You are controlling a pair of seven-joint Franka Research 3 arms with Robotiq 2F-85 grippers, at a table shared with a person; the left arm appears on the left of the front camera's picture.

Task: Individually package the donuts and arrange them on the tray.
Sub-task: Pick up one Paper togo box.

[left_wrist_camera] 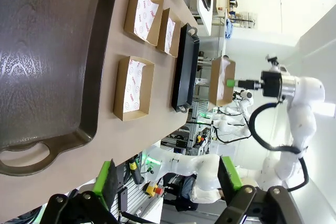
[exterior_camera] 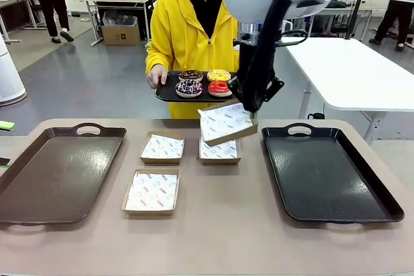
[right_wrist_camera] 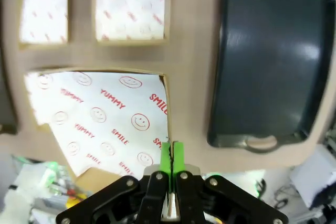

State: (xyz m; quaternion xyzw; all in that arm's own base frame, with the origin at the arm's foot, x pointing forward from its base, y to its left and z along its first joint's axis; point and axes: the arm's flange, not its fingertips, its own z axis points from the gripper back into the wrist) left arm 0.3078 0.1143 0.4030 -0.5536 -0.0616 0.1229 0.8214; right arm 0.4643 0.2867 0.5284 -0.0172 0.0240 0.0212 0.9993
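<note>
White right arm angles down, its jaws clenched on a tilted cardboard box (exterior_camera: 229, 134). Liner (right_wrist_camera: 105, 114) reads "YUMMY"; left jaws stand released.

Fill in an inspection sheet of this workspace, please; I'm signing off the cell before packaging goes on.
Surface: tan table; left tray and right tray bare.
Job's things: four donuts on a small tray held by the person; three lined boxes on the table; a fourth box lifted and tilted.
Clutter: none on the table.
Tools: right tool shut on the fourth box's rim; left tool open, holding nothing.
Cables: black cable running up from the right tool.
Surroundings: white table; people farther off.
</note>
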